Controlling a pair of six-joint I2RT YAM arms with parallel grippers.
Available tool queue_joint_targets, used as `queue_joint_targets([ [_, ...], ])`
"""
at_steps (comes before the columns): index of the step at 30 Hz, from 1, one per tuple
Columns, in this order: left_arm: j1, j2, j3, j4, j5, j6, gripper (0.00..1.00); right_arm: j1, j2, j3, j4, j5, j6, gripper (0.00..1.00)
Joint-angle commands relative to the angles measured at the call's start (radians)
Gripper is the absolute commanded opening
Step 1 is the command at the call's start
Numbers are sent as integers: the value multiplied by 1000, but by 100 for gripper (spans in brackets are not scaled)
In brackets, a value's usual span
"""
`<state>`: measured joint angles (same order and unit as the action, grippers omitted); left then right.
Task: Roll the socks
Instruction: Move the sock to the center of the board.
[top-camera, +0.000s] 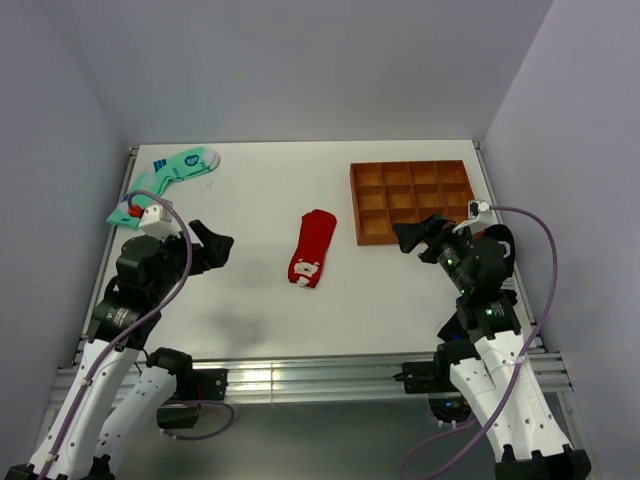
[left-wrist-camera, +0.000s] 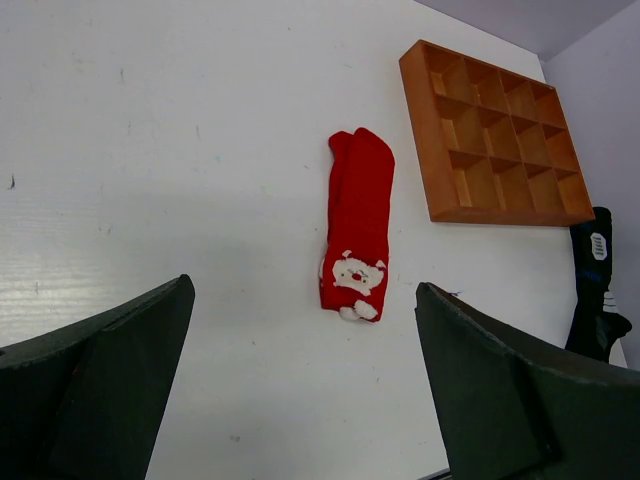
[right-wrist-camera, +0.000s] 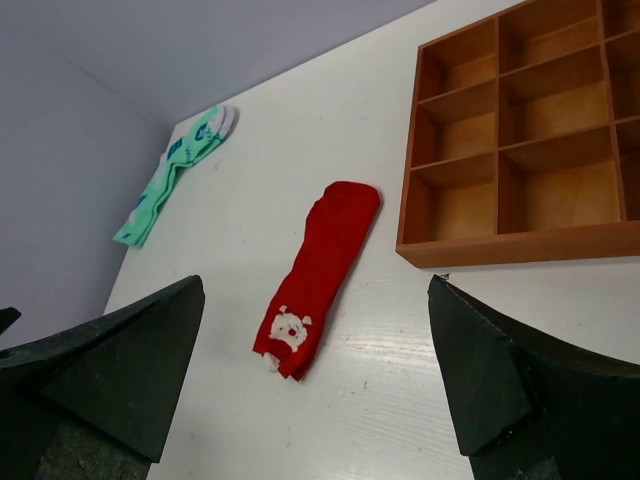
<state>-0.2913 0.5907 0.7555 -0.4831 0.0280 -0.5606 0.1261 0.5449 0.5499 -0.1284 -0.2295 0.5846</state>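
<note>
The socks (top-camera: 311, 248) lie flat on the white table (top-camera: 250, 300), in the middle of the top view. They are long and thin. Their long side runs from the top of the frame to the bottom, with the top end leaning a little to the right. The small white figure is at the bottom end, the end closest to the arms.

The left gripper (top-camera: 215, 245) is to the left of the socks and the right gripper (top-camera: 412, 238) is to the right, so the socks sit between them. The right one looks a bit closer, but not by much. In both wrist views the fingers are wide apart and hold nothing, and the socks show in the gap between them, well apart from the tips.

I think a roll should start at one short end, and the end with the figure is the easier one to reach.

The brown tray (top-camera: 357, 205) sits just to the right of the socks' top end, not touching.

Some things are hard to see. The left wrist view shows two round tips at the far end, so one sock seems to lie on top of the other, but the lower one is mostly hidden. The fingers are cut off at the bottom of both wrist views.
</note>
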Motion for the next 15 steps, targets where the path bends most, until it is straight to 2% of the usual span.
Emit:
queue_joint_targets([
  [1,4,-6,-10,26,-10,10,100,-5,-11,10,3,25,-23,100],
  [8,4,-3,-12,28,-7,8,99,23,30,56,-30,85,-94,100],
  [10,4,1,-10,26,-7,8,99,157,71,82,-17,181,-110,100],
  [11,4,1,-10,26,-5,10,100,158,72,82,-17,226,-115,100],
  [12,4,1,-10,26,-5,8,100,262,119,103,-16,277,-121,99],
  [13,4,1,-10,24,-7,8,99,317,154,114,-8,326,-130,98],
  [15,4,-3,-12,29,-5,7,99,444,263,145,1,340,-137,93],
])
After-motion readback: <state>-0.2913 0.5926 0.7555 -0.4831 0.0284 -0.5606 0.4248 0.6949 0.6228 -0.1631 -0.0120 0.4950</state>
